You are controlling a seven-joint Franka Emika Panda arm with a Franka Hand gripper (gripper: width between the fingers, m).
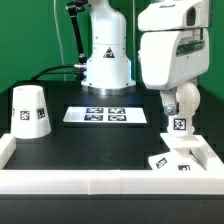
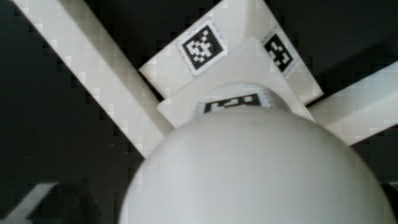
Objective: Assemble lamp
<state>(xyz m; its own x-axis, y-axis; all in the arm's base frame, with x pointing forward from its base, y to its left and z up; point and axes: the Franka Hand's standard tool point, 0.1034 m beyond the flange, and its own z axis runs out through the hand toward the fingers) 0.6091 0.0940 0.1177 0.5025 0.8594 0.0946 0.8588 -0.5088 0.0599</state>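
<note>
The white square base [image 1: 172,160] lies in the corner of the white frame, at the exterior view's right. The round bulb [image 1: 184,101] stands upright over it, neck and tag pointing down; whether the neck is seated in the base I cannot tell. My gripper [image 1: 177,99] hangs straight over the bulb, open, with its jaws wide around the dome. In the wrist view the bulb's dome [image 2: 258,165] fills the near part, with the tagged base [image 2: 240,70] beyond it. The tapered shade [image 1: 30,108] stands alone at the exterior view's left.
The marker board [image 1: 98,116] lies flat mid-table. A white frame wall [image 1: 100,182] runs along the front and turns up both sides; its rails [image 2: 98,75] meet by the base. The robot's pedestal [image 1: 107,60] stands at the back.
</note>
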